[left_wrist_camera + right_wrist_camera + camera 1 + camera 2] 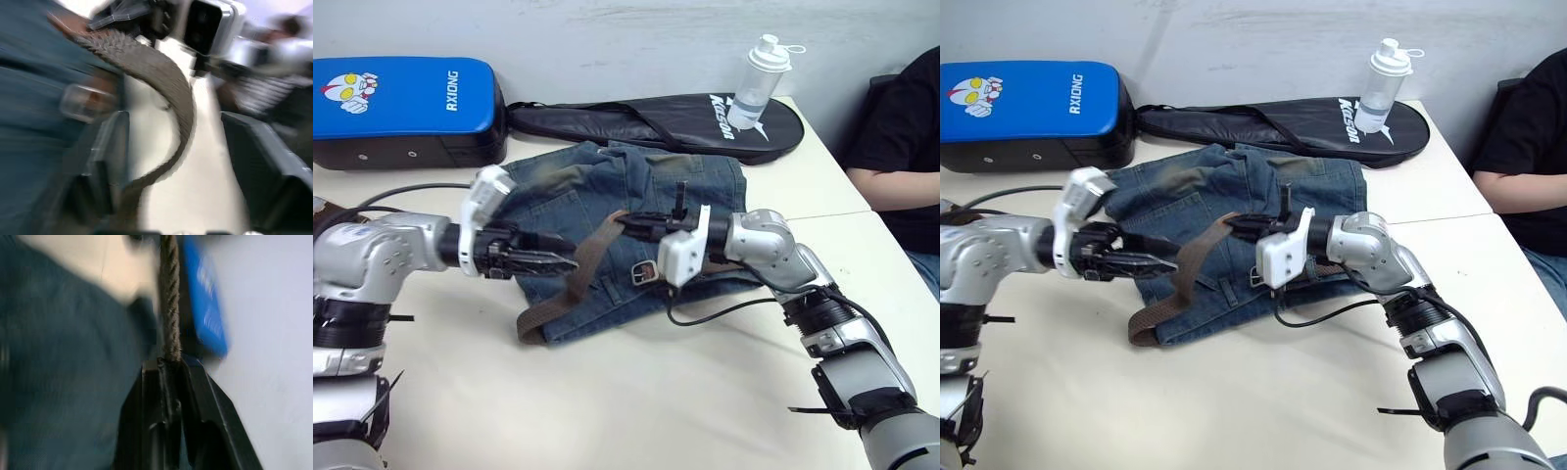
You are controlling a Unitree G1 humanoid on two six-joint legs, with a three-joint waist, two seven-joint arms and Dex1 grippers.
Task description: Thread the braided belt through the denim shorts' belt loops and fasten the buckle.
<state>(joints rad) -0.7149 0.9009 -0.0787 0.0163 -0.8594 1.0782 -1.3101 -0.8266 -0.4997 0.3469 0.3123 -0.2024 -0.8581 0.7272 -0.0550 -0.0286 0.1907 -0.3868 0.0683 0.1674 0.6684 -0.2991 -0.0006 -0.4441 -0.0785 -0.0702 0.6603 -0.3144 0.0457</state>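
The denim shorts [607,191] lie crumpled mid-table. The braided belt [582,269] rises from a fold at the shorts' near left corner up to my right gripper [628,226]. That gripper is shut on the strap, and the right wrist view shows the braid [170,308] running out from between its closed fingers [161,382]. The silver buckle [644,273] lies on the denim just below the right gripper. My left gripper [568,262] is open at the belt's slanting middle, with the strap [166,83] passing between its spread fingers [112,156]. I cannot make out the belt loops.
A blue padded shield [401,108] lies at the back left and a black racket bag [656,122] at the back, with a clear bottle [756,83] standing on it. A person in black [901,137] sits at the right. A black cable [715,311] loops below the shorts.
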